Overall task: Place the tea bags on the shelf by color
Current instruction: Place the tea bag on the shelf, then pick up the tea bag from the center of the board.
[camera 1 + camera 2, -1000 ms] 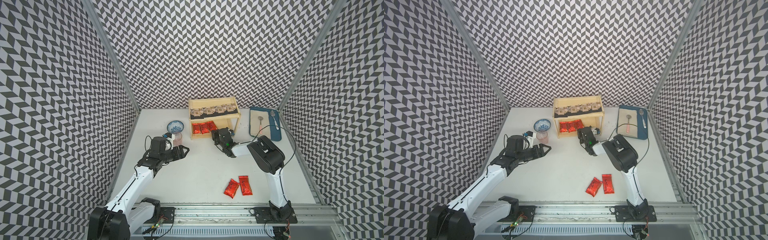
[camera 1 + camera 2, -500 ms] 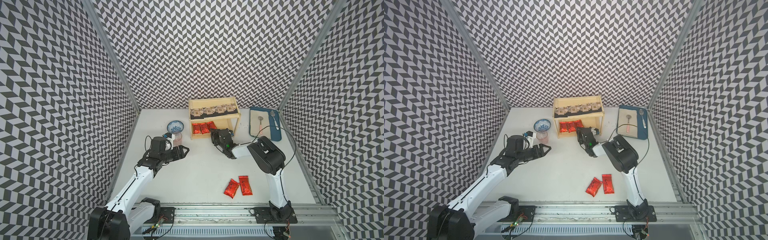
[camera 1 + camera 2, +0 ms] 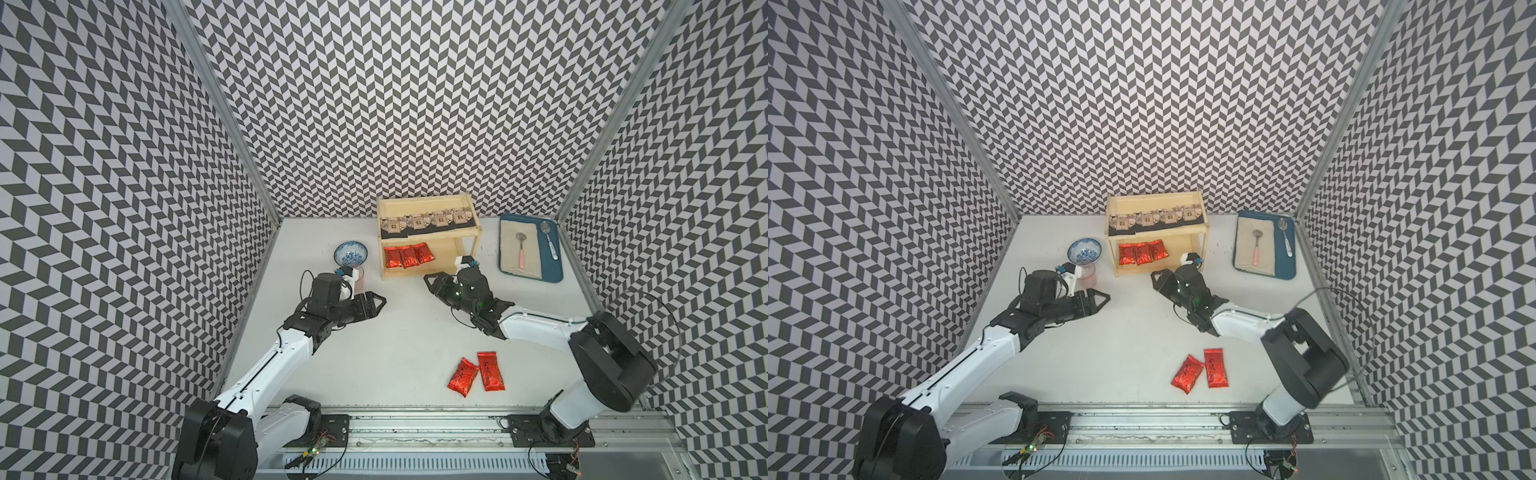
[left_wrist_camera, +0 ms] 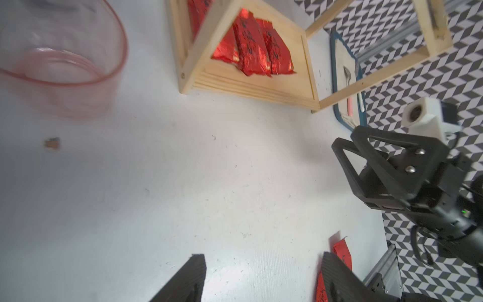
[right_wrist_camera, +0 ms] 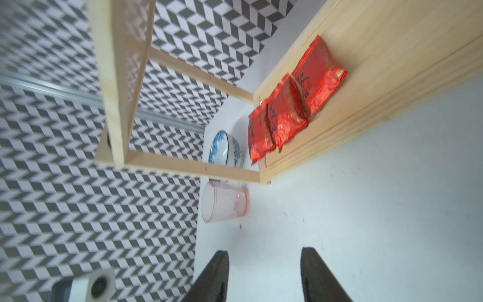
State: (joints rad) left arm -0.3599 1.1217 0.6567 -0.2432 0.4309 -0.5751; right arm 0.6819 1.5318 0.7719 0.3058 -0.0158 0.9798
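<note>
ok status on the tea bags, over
Left gripper, right gripper open, empty. Shelf: black tea bags up top, three red tea bags below. Two red ones loose on table, nothing blocking.

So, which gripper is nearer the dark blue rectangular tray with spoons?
Right. Right gripper: before the pale wooden shelf beside the tray. Left gripper: off the shelf's far corner.

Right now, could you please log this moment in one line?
top tier: four black tea bags; bottom tier: three red tea bags; table: two red pouches; left gripper: open; right gripper: open

The shelf (image 3: 1142, 271) holds black tea bags (image 3: 1156, 218) above, red ones (image 3: 1143, 253) below; two red pouches (image 3: 1188, 373) lie on the table (image 3: 1125, 332).
</note>
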